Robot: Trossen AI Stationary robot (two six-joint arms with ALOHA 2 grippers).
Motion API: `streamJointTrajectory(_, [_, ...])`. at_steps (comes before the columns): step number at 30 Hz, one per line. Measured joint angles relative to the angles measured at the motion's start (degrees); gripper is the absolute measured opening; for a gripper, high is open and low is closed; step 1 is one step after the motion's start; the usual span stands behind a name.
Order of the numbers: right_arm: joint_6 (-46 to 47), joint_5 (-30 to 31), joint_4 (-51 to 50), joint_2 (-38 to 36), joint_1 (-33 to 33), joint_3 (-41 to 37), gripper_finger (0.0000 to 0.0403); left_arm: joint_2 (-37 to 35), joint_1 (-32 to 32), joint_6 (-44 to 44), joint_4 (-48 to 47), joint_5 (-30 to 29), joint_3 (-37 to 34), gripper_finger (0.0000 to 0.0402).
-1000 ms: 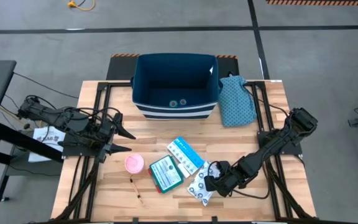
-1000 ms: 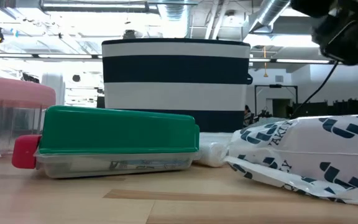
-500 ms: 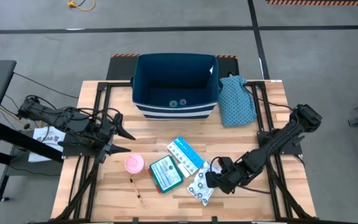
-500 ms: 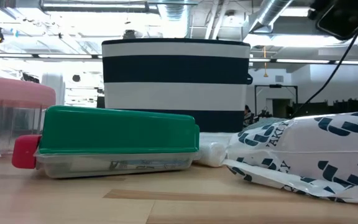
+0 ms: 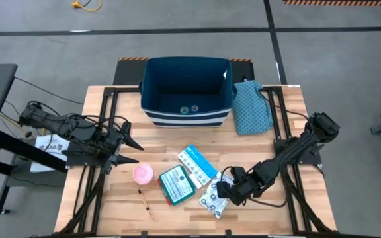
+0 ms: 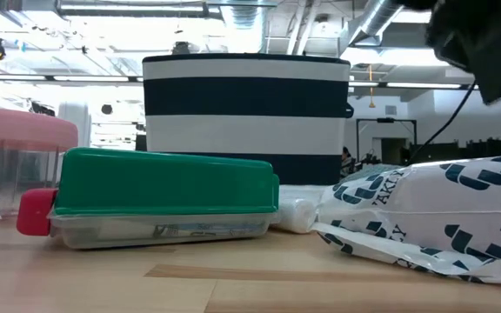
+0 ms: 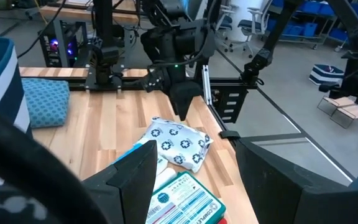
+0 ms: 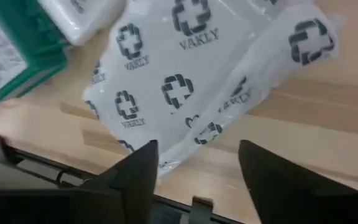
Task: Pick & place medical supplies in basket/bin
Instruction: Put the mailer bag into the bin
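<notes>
Wooden table [image 5: 280,132] under both arms. Right gripper [image 5: 226,190] half open, hovering; white patterned pouch [image 8: 210,81] just ahead of jaws, flat, untouched. Navy bin [image 5: 187,89] well beyond. Left gripper [image 5: 129,149] parked open at table's left edge.

Your high view looks straight down from well above, taking in the whole bench [image 5: 111,192], both arms and the grey floor around. Your low view sits at bench-top height, very close to the green box [image 6: 163,196] and the pouch [image 6: 424,217], facing level toward the striped bin [image 6: 246,117] and the room behind. Your left wrist view looks across the bench past its own fingers [image 7: 132,180] toward the right arm, with the pouch [image 7: 176,143] at mid distance. Your right wrist view points steeply down, close over the pouch [image 8: 191,87]. All four views share the pouch; the green box's edge [image 8: 23,68] also shows in each.
</notes>
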Motion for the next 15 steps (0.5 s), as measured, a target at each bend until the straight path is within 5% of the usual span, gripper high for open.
streamJointTrajectory(6, [0.9, -1.4, 1.7, 4.4, -0.3, 0.1, 0.0249, 0.0, 0.0, 0.0, 0.0, 0.3, 0.0, 0.0210])
streamJointTrajectory(15, [1.2, -4.8, 3.4, 9.8, -1.4, 0.5, 0.0218, 0.0, 0.0, -0.2, 0.0, 0.3, 0.0, 0.0210])
